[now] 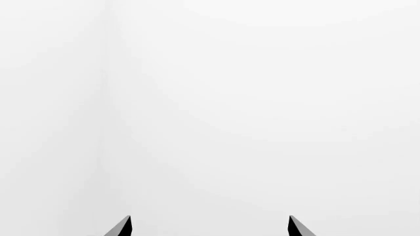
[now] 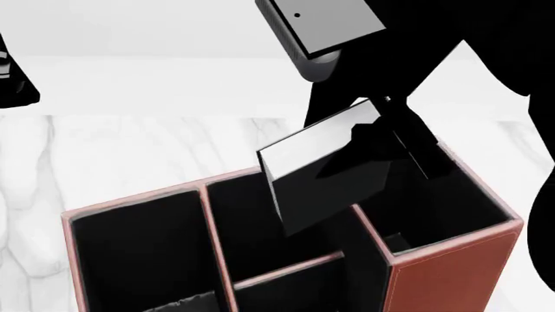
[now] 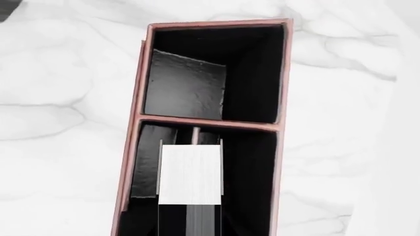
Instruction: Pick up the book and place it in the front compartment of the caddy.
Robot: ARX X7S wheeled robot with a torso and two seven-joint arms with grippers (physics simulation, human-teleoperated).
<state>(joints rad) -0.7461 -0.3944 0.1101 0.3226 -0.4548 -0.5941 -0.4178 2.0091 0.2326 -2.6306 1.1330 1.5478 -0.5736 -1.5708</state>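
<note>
My right gripper (image 2: 386, 127) is shut on the black book (image 2: 321, 175) and holds it tilted over the middle of the reddish-brown caddy (image 2: 451, 266). The book's lower corner hangs at the rim of the farther of two small squarish cells (image 2: 247, 214). The nearer small cell (image 2: 295, 292) lies in front of a thin partition. I cannot tell whether the corner is inside. In the right wrist view the book's white page edge (image 3: 190, 174) sits between the fingers of the right gripper (image 3: 190, 227), above the caddy (image 3: 135, 147). My left gripper (image 1: 210, 227) is open and empty, facing white wall.
The caddy stands on a white marble table (image 2: 104, 156) with a white wall behind. Long black-lined cells flank the small ones on the left (image 2: 139, 253) and right (image 2: 442, 201). Part of my left arm (image 2: 13, 78) shows at the far left edge.
</note>
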